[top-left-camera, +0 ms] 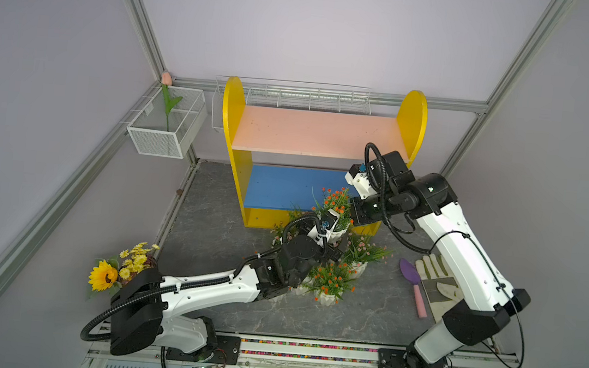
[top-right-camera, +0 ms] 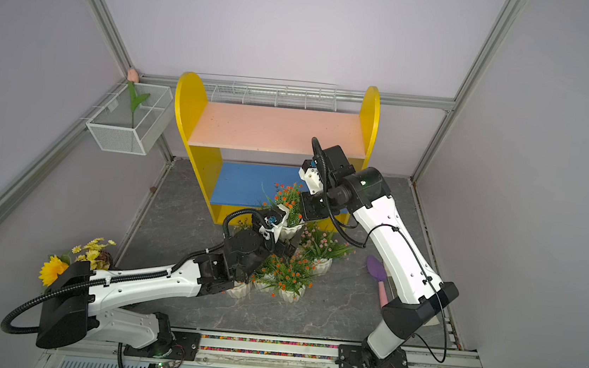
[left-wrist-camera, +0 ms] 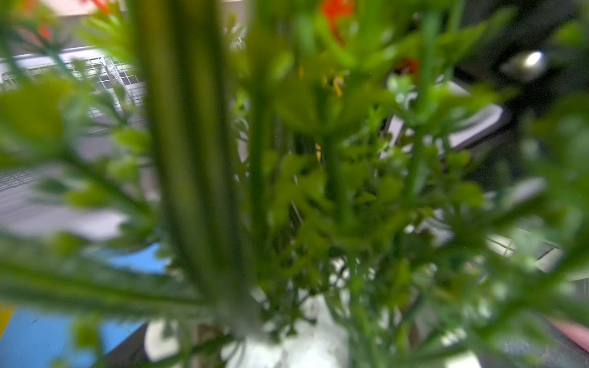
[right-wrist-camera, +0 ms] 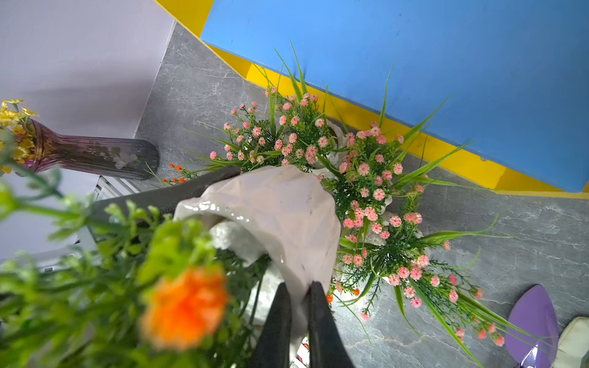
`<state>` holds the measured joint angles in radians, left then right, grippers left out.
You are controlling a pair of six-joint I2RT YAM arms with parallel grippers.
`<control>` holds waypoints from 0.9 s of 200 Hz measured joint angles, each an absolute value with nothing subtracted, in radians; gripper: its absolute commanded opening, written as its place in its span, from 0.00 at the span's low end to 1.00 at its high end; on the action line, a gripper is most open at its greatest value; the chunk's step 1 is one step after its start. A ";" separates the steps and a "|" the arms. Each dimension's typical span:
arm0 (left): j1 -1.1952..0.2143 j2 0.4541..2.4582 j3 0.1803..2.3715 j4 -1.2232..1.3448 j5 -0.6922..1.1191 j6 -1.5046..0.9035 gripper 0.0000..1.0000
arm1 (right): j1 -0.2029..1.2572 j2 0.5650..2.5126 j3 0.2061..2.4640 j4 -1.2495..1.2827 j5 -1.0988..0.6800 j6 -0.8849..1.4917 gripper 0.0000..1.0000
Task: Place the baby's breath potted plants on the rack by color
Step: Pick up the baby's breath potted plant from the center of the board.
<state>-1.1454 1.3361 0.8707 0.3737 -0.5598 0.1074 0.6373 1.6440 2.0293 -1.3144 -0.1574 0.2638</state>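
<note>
Top views, rack: stands at the back of the table.
Top views, orange potted plant: held off the table in front of the rack's blue lower board, above a cluster of other potted plants.
Top views, left pincer: jaws spread wide at that plant's white pot.
Left wrist view: blurred green sprigs fill it, with the white pot low in the frame.
Right wrist view, right pincer: clamped on the wall of the orange potted plant's pot, with pink potted plants on the table beneath. One left finger lies just beside the pot.
</note>
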 measured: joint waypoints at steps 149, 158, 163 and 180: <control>-1.148 1.345 0.871 0.408 -0.582 0.110 0.56 | 0.653 1.617 1.959 -1.273 -0.189 0.300 0.10; -1.148 1.345 0.871 0.404 -0.578 0.110 0.54 | 0.651 1.615 1.955 -1.273 -0.189 0.300 0.11; -1.148 1.345 0.872 0.402 -0.575 0.110 0.52 | 0.651 1.613 1.952 -1.273 -0.190 0.302 0.12; -1.148 1.345 0.876 0.385 -0.567 0.110 0.45 | 0.646 1.608 1.940 -1.270 -0.193 0.303 0.14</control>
<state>-1.1477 1.3449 0.8764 0.3855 -0.5674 0.1104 0.6460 1.6081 1.9396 -1.2697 -0.1928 0.3031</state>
